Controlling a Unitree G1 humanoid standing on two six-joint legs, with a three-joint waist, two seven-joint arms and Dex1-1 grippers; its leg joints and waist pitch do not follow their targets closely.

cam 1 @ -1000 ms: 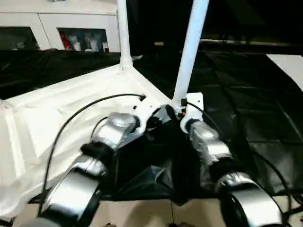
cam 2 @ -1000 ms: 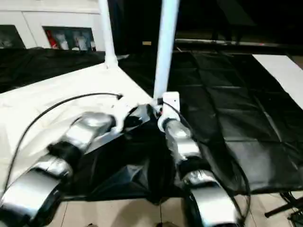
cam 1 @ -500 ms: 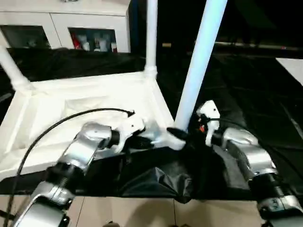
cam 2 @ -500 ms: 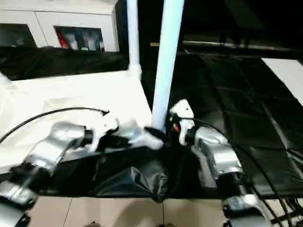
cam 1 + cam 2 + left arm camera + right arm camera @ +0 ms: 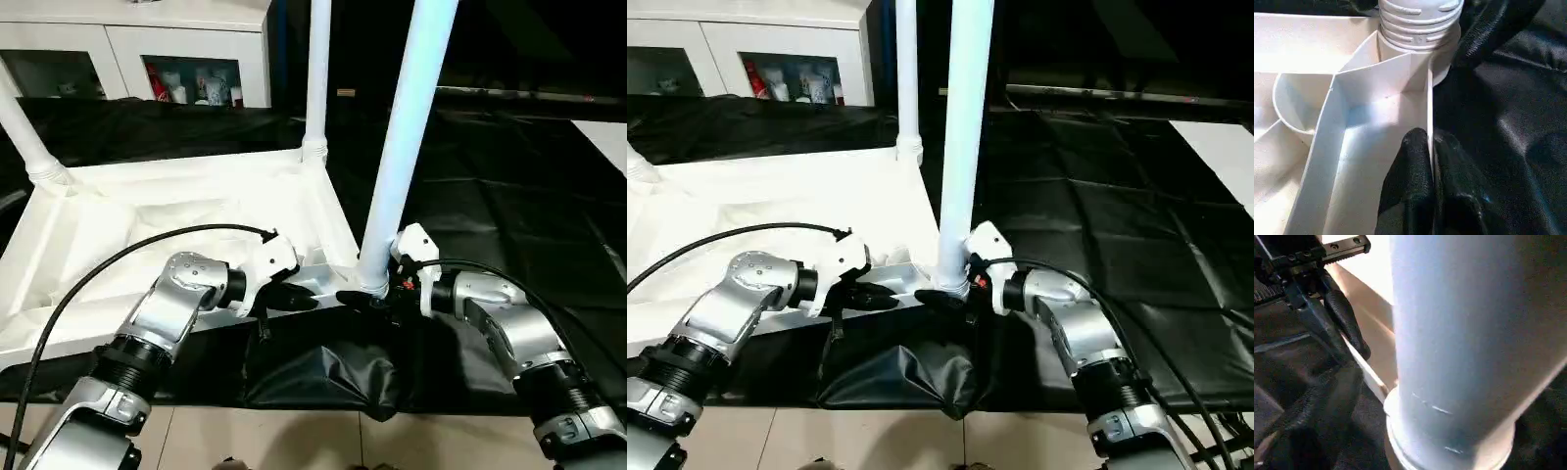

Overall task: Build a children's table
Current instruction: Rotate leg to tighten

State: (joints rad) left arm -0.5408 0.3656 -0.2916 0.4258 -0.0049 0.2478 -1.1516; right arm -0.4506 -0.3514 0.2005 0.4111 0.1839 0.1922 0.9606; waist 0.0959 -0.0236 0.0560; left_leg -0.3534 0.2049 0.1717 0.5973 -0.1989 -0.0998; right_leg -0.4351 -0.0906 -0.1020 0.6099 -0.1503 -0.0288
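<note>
Wrist view shows left pincer (image 5: 1431,188) clamping tabletop rim (image 5: 1428,105).

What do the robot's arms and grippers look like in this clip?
Both forearms are glossy silver segments with black ribbed joints. The left gripper and right gripper each have a white housing and two black fingers. A long black cable loops over the left arm; another trails along the right, whose housing has a small red-orange spot.
</note>
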